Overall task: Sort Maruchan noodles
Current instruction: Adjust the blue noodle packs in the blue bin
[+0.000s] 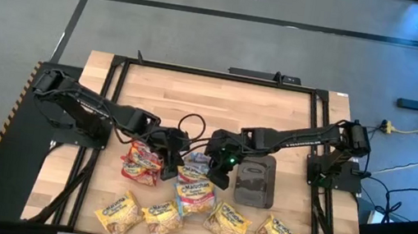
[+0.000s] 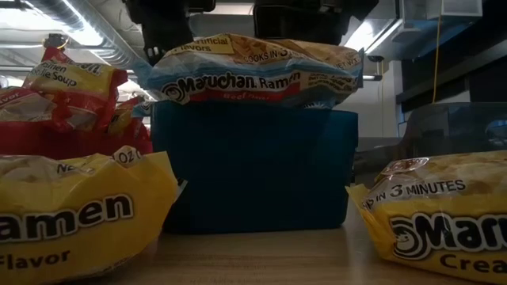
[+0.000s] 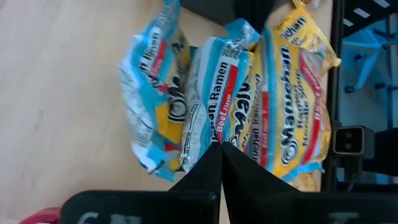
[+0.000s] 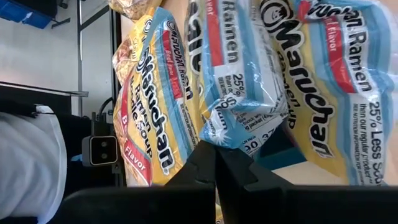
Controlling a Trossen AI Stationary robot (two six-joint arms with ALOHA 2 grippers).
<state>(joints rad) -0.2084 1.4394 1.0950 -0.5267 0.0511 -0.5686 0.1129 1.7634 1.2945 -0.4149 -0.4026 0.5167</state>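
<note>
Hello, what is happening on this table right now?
Two dark robot arms are sorting crinkly plastic Maruchan ramen packets. Both the left gripper and the right gripper sit over the blue-edged packets piled on a teal tray, jaws closed in the wrist views. Red packets lie on a red tray beside them, a dark grey tray holds none, and four yellow packets wait in a row along the wooden table edge.

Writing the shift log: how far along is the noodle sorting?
Partly done. Red packets sit piled in the red tray, blue packets are heaped on the blue tray. The left gripper and right gripper, both shut, are at the blue pile. Left: four yellow packets along the front edge, while the dark grey tray looks empty.
</note>
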